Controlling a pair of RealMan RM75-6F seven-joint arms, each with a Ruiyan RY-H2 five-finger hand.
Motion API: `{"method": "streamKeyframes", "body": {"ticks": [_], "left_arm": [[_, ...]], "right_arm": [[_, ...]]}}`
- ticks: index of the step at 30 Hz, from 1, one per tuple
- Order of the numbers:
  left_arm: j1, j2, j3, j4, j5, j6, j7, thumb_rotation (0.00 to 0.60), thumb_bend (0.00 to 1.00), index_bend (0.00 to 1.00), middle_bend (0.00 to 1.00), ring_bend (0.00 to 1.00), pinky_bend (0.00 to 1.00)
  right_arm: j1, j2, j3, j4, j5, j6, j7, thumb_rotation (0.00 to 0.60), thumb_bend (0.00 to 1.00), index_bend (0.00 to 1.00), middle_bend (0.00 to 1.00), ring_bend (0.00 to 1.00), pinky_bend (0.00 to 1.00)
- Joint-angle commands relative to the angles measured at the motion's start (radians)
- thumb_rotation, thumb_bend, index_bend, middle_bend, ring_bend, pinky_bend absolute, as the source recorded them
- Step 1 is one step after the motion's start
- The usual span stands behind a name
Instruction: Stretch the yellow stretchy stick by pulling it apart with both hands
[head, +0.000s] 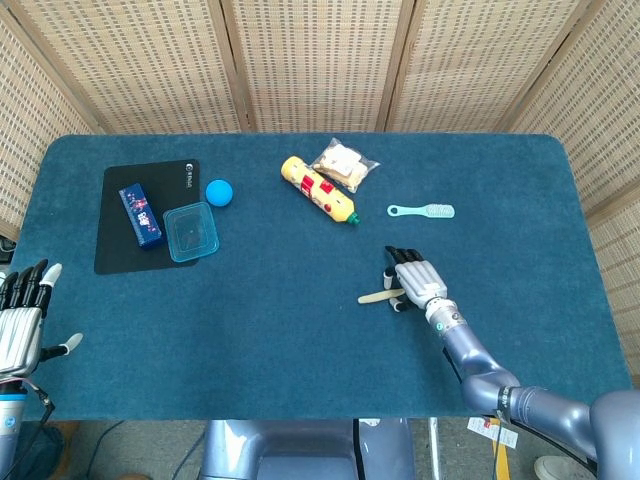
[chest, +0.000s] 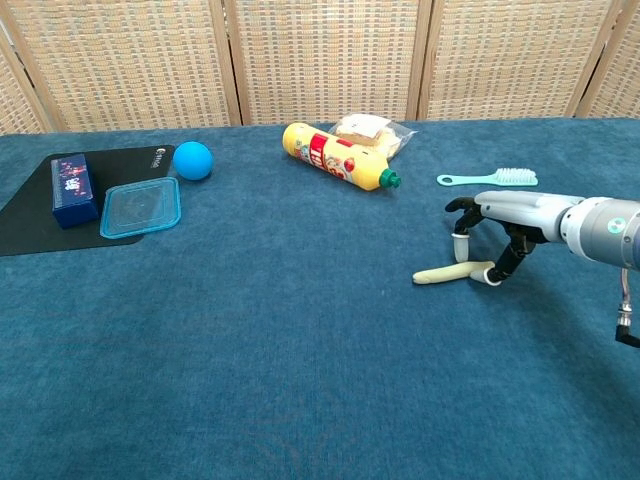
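Note:
The yellow stretchy stick (head: 374, 296) (chest: 444, 273) lies flat on the blue table, right of centre. My right hand (head: 414, 279) (chest: 503, 213) arches over its right end. Its fingers are spread and point down, and one fingertip (chest: 491, 277) touches the stick's right tip. The stick is not lifted and I see no closed grip on it. My left hand (head: 20, 326) hovers off the table's near left corner with its fingers spread and nothing in it. Only the head view shows the left hand.
A yellow bottle (head: 318, 190) and a bagged snack (head: 345, 165) lie at the back centre. A teal brush (head: 422, 210) lies behind my right hand. On the left, a black mat (head: 115, 250) carries a blue box (head: 140, 214), beside a clear lid (head: 190, 231) and a blue ball (head: 219, 192).

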Motion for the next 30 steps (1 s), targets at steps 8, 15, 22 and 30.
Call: {"method": "streamKeyframes", "body": {"ticks": [8,15,22,30], "left_arm": [[-0.002,0.004,0.001,-0.001,-0.002,-0.004,-0.007,0.600,0.00,0.00,0.00,0.00,0.00],[-0.001,0.005,0.003,-0.003,0.000,-0.002,-0.007,0.600,0.00,0.00,0.00,0.00,0.00],[-0.003,0.003,0.006,-0.002,0.000,-0.007,-0.005,0.600,0.00,0.00,0.00,0.00,0.00],[-0.009,0.000,0.011,0.000,0.012,-0.013,-0.012,0.600,0.00,0.00,0.00,0.00,0.00]], "right_arm": [[0.000,-0.006,-0.007,0.019,-0.010,-0.005,0.015,0.600,0.55,0.60,0.00,0.00,0.00],[-0.004,-0.005,-0.009,0.013,-0.026,0.007,0.029,0.600,0.56,0.71,0.00,0.00,0.00],[-0.020,0.022,-0.009,-0.040,-0.056,0.029,0.067,0.600,0.56,0.72,0.00,0.00,0.00],[-0.056,0.081,0.029,-0.166,-0.067,0.042,0.212,0.600,0.56,0.73,0.01,0.00,0.00]]}}
